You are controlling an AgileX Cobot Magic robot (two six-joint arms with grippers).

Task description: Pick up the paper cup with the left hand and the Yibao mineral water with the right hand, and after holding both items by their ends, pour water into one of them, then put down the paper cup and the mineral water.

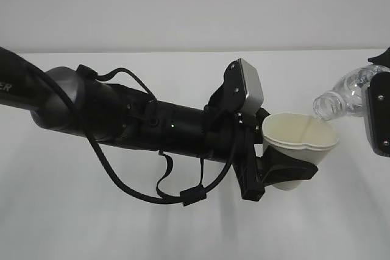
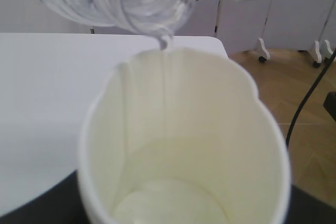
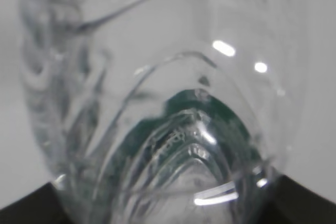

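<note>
The left pincer [image 1: 286, 172] pinches the paper cup [image 1: 298, 144] low on its thin, crushable, rim-dented wall above the tabletop [image 1: 183, 229], while at its 2 o'clock the right pincer [image 1: 379, 114] evidently grips the light, slippery Yibao mineral water [image 1: 344, 95], tilted, trickling

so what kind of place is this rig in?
Probably a lab or office test room: a plain white table, wood-pattern floor beyond it, and white stand feet on that floor. Nothing domestic shows.

The clear Yibao mineral water [image 3: 168, 129] fills the view, green label showing through.
</note>
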